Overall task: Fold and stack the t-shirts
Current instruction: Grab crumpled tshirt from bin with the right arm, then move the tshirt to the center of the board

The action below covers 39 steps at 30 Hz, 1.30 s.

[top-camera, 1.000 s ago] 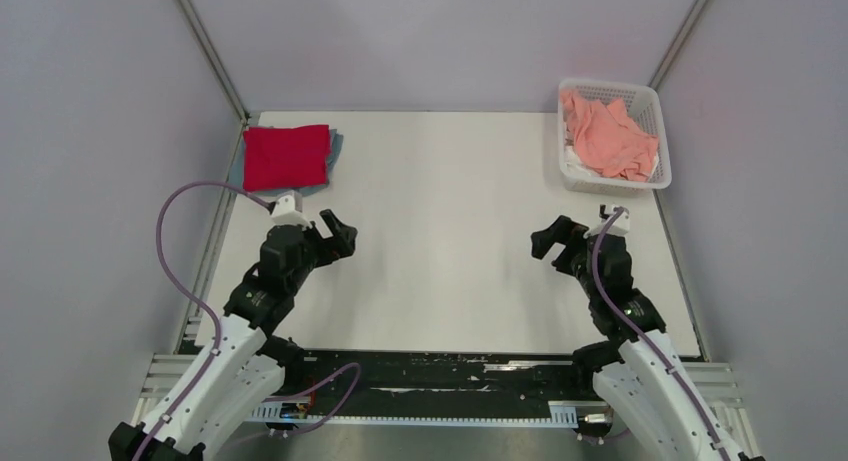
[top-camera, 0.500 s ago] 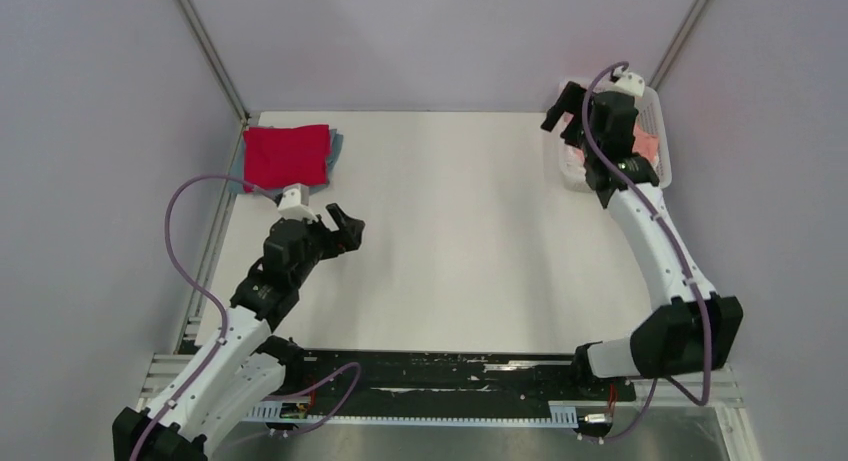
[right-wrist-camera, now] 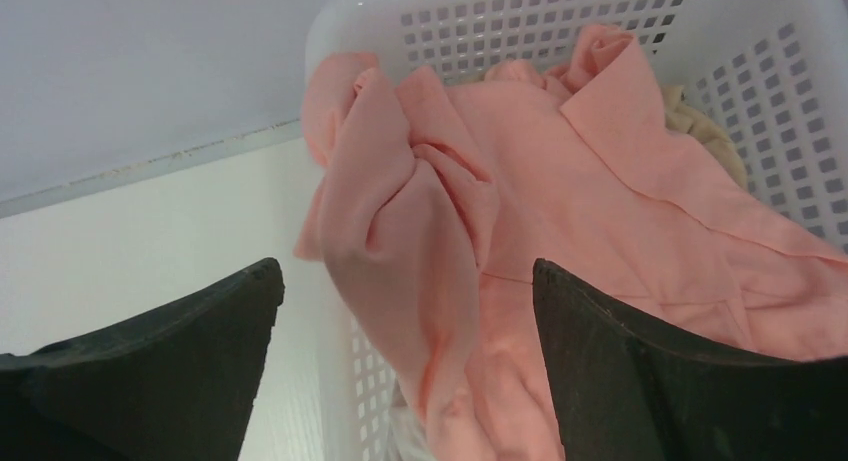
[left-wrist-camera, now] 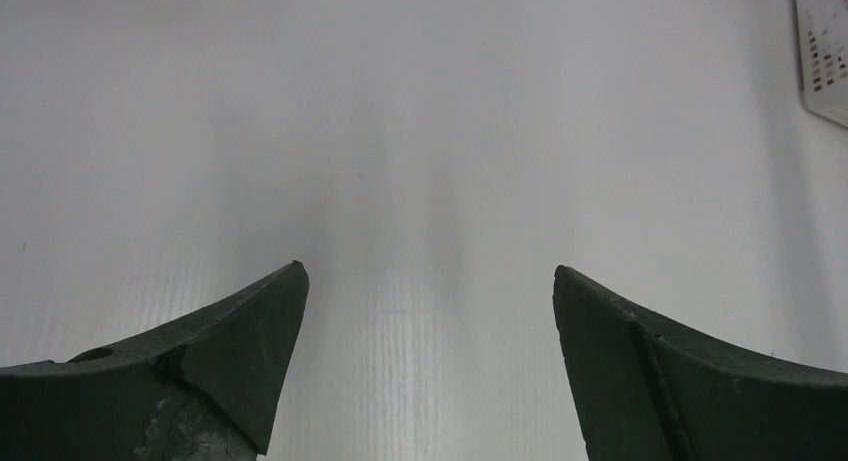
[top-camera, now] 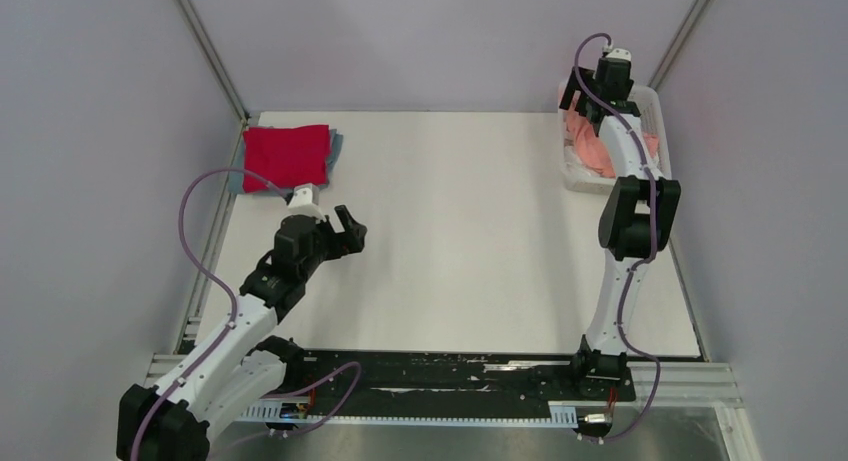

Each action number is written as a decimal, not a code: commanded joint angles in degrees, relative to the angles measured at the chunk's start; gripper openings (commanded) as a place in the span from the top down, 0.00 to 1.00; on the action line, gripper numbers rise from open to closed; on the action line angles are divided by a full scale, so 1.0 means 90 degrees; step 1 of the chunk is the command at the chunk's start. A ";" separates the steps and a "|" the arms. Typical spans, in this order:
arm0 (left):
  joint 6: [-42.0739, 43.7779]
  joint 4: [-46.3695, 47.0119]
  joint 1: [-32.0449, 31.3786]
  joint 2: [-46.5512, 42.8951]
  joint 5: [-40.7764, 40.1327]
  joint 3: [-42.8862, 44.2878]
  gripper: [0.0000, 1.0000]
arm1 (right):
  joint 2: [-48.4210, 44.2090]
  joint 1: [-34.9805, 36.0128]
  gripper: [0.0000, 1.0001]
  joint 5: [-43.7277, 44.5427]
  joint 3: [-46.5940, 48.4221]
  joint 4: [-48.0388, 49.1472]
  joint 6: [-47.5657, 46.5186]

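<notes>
Surface: white table (top-camera: 450,231) set between pale grey walls, with both arms bolted at its near edge.
Far-left corner: the bright red t-shirt (top-camera: 286,156) is folded into a flat square. It lies on the grey-blue t-shirt (top-camera: 335,149), whose edges show along its right side and at its near-left corner.
Left gripper (left-wrist-camera: 428,271): its fingers are spread wide with nothing between them. It hangs over bare table, nearer the bases than the folded pair and apart from it.
Right arm: stretched up and forward to the far-right corner.
Right gripper (right-wrist-camera: 405,266): spread wide above the basket and pinching no cloth.
Basket (right-wrist-camera: 560,21): white plastic lattice, standing at the table's far-right corner.
Salmon-pink t-shirt (right-wrist-camera: 560,171): crumpled and unfolded inside the basket, with one thick fold draped over the rim that faces the table's middle.
Cream cloth (right-wrist-camera: 700,121): a small part shows against the basket's lattice wall, beside the pink shirt.
</notes>
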 commanded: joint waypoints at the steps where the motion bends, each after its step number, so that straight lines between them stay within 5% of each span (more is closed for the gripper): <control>1: 0.0135 0.0245 -0.0006 0.0052 -0.0164 -0.0026 0.00 | 0.0675 -0.0055 0.12 0.0076 0.0891 -0.0078 -0.0089; 3: 0.0120 0.0199 -0.0009 0.0088 -0.0193 -0.0005 0.00 | 0.0989 -0.0126 0.32 0.0021 0.1158 -0.0064 0.0141; 6: 0.0097 0.0107 -0.0003 0.0142 -0.0193 0.0046 0.00 | 0.1219 -0.0187 0.75 -0.0127 0.1358 -0.0066 0.0388; 9: 0.0073 -0.0010 -0.0004 0.0155 -0.0136 0.0103 0.00 | 0.1039 -0.0203 0.98 -0.0314 0.1533 -0.0030 0.0433; 18: -0.0168 0.0002 -0.0005 -0.0276 0.0483 -0.0043 0.00 | -0.1229 -0.0201 1.00 -0.0624 0.1883 0.0224 0.0369; 25: -0.0484 -0.0100 -0.0009 -0.1075 0.0667 -0.0350 0.00 | -0.2730 -0.0034 1.00 -0.3243 0.1439 0.1032 0.1516; 30: -0.0619 -0.0463 -0.0002 -0.1625 0.0512 -0.0448 0.00 | -0.2909 0.0927 1.00 -0.4327 0.1659 0.1087 0.1852; 39: -0.1024 -0.1390 -0.0001 -0.2310 0.0101 -0.0352 0.00 | -0.2972 0.2967 1.00 -0.4638 0.1360 0.1104 0.1788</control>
